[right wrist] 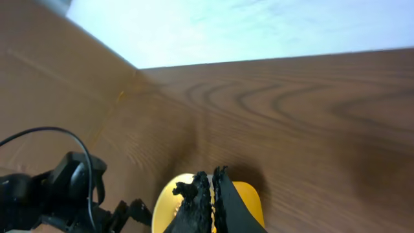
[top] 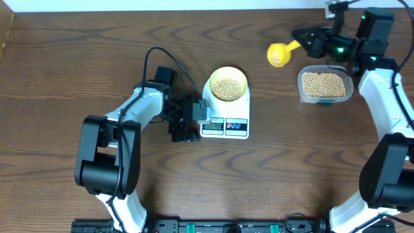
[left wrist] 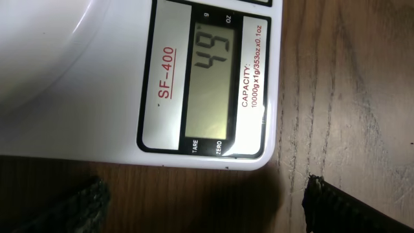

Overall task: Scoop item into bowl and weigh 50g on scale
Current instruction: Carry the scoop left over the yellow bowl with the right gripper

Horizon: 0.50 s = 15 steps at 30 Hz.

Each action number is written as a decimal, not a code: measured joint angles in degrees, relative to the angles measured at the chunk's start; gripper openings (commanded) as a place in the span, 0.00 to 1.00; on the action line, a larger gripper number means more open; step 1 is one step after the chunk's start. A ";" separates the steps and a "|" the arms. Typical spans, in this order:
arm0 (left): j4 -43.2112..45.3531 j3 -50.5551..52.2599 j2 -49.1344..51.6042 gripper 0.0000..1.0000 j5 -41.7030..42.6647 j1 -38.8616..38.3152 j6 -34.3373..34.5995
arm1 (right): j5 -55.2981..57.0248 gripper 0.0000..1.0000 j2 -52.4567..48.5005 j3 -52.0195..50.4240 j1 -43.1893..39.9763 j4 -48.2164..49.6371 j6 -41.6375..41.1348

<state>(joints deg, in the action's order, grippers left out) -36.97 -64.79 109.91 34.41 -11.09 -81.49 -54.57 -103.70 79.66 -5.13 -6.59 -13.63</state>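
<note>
On the worktop (top: 65, 65), the scale (top: 225, 123) carries the bowl (top: 228, 72) of beans (top: 228, 88), and 49 is shown on its display (left wrist: 213, 71). The left tool (top: 197, 122) is held apart beside the scale; the right tool (top: 303, 40) is clamped on the yellow scoop (top: 279, 54). Only a few beans should be tipped in, gently.

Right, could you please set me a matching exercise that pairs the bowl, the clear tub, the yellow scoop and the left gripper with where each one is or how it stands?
Things:
1. bowl
2. clear tub
3. yellow scoop
4. left gripper

Places or states:
A. held by its handle in the shut right gripper
B. standing on the scale
C. open, at the scale's display edge
D. standing directly on the table

Pairs: 1-B, 2-D, 3-A, 4-C.
</note>
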 measured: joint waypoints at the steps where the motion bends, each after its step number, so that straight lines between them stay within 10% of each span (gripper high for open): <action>1: 0.00 0.00 0.00 0.98 0.00 0.00 0.00 | 0.00 0.01 0.00 0.00 0.61 0.55 0.00; 15: 0.00 0.00 0.00 0.98 0.00 0.00 0.00 | -0.33 0.01 0.00 0.00 11.15 4.42 9.33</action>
<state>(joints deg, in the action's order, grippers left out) -36.97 -64.79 109.91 34.41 -11.09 -81.49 -54.89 -103.70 79.66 6.02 -2.17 -4.29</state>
